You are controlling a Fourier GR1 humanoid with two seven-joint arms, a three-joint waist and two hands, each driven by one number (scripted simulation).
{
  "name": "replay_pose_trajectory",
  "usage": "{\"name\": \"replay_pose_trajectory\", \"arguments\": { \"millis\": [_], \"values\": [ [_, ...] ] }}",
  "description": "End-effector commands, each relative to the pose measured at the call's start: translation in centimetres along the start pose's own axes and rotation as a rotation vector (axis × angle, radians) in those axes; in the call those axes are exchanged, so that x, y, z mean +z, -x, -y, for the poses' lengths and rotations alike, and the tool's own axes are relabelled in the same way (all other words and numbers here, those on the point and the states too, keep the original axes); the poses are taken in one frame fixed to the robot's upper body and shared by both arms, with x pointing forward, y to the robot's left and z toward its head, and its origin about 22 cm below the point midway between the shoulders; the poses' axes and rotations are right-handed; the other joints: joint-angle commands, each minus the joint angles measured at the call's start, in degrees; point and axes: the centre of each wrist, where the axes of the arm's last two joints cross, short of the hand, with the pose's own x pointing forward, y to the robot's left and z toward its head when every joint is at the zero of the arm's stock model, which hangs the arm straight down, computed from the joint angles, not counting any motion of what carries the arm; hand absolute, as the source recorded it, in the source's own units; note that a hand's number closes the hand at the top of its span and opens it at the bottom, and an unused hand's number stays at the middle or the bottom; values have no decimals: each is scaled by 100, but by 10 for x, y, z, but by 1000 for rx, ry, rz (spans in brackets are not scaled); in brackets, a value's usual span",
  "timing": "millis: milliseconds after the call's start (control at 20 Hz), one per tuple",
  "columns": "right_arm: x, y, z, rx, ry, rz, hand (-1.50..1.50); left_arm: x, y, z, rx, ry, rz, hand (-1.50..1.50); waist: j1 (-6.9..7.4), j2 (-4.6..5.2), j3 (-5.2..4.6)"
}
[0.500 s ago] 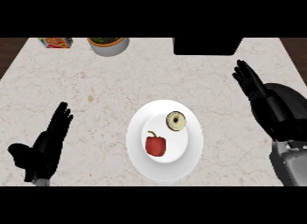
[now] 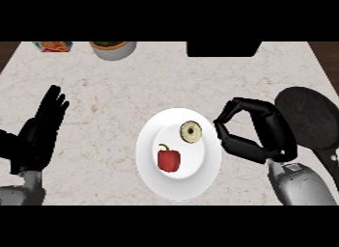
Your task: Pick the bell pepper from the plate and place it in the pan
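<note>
Altogether, one white plate [image 2: 152, 169] sat mid-counter, holding one red bell pepper [image 2: 169, 159] and one pale round slice [image 2: 190, 131] behind it. One black pan [image 2: 311, 119] lay right of the plate. The right hand [image 2: 261, 135] hovered between plate and pan, fingers curled toward the thumb, holding nothing. The left hand [image 2: 36, 135] rested open, left of the plate, fingers straight.

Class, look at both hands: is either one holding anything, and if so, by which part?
Nothing is held. The right hand curls beside the plate, holding nothing; the bell pepper lies untouched on it. The left hand rests open.
</note>
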Motion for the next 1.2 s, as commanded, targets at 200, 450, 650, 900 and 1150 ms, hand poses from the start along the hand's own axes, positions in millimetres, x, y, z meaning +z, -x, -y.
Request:
{"name": "replay_pose_trajectory", "arguments": {
  "millis": [200,450,650,900,1150],
  "values": [
    [89,14,15,334,25,-5,-150,-8,-3,-4,23,20,-2,0,-37,11,-3],
    [78,9,23,497,-112,41,-150,-16,1,18,26,35,-19,0,28,22,-3],
    [39,-42,12,547,-168,15,-150,-20,-7,1,16,25,-16,0,49,19,-9],
    [21,-49,-14,768,-312,-59,-150,-13,-12,1,26,29,-13,0,106,11,-14],
    [-27,-60,-45,895,-452,-159,-150,-23,-16,7,28,40,-21,0,158,32,-13]
  ]
}}
